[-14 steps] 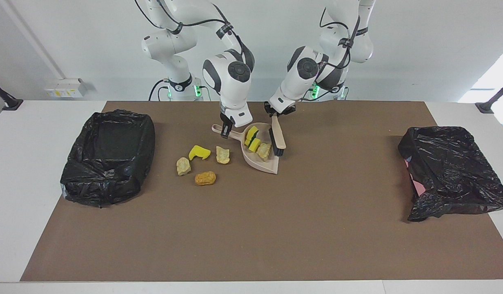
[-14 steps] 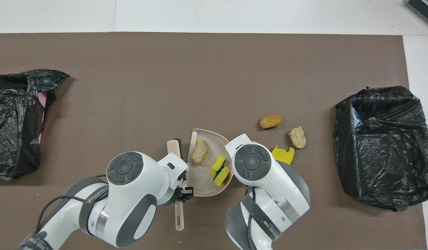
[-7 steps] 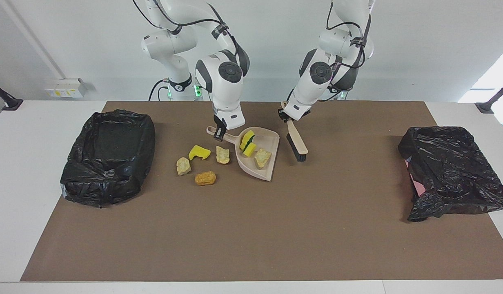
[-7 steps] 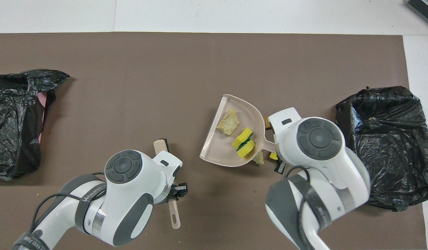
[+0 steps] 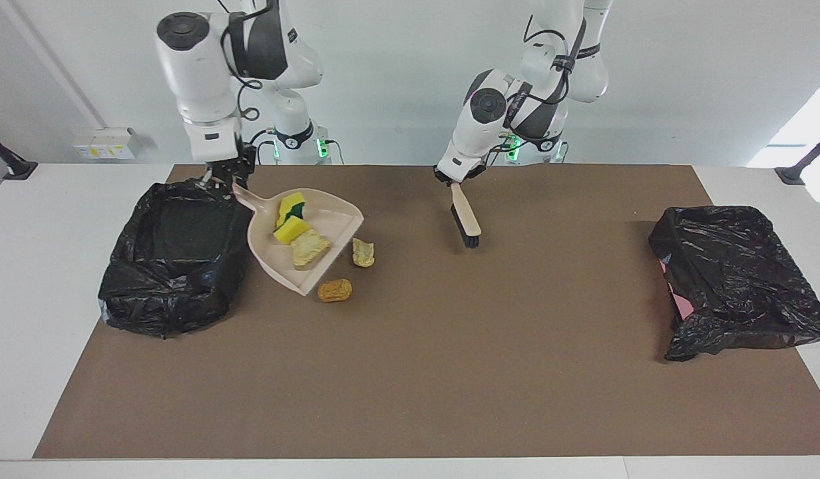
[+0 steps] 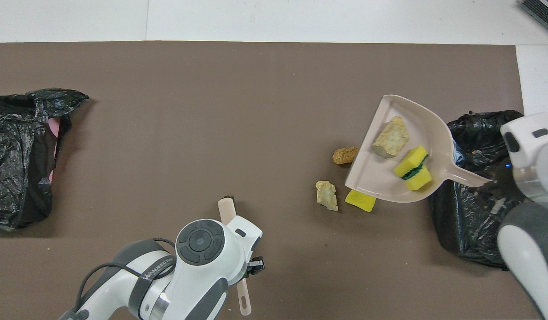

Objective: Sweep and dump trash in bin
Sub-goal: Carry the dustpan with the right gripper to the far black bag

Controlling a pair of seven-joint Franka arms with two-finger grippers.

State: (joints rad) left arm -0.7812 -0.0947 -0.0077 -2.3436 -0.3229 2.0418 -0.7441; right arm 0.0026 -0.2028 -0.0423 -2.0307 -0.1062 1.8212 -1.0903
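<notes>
My right gripper (image 5: 229,181) (image 6: 494,186) is shut on the handle of the beige dustpan (image 5: 330,223) (image 6: 376,173), held up over the mat beside the black-lined bin (image 5: 174,256) (image 6: 483,222). In the pan lie a yellow-and-green sponge (image 5: 290,214) (image 6: 413,168) and a beige chunk (image 5: 309,247) (image 6: 391,137). Loose trash lies on the mat: an orange-brown chunk (image 5: 335,290) (image 6: 345,155), a beige chunk (image 5: 363,253) (image 6: 326,195) and a yellow piece (image 6: 360,201) partly under the pan. My left gripper (image 5: 456,178) (image 6: 251,266) is shut on the brush (image 5: 464,221) (image 6: 227,208), bristles down over the mat.
A second crumpled black bag (image 5: 736,279) (image 6: 20,155) with something pink inside sits at the left arm's end of the table. The brown mat (image 5: 450,372) (image 6: 211,111) covers the table's middle.
My right gripper has lifted the dustpan and carried it toward the bin at the right arm's end. The brush has come out of the pan and now hangs apart from it.
</notes>
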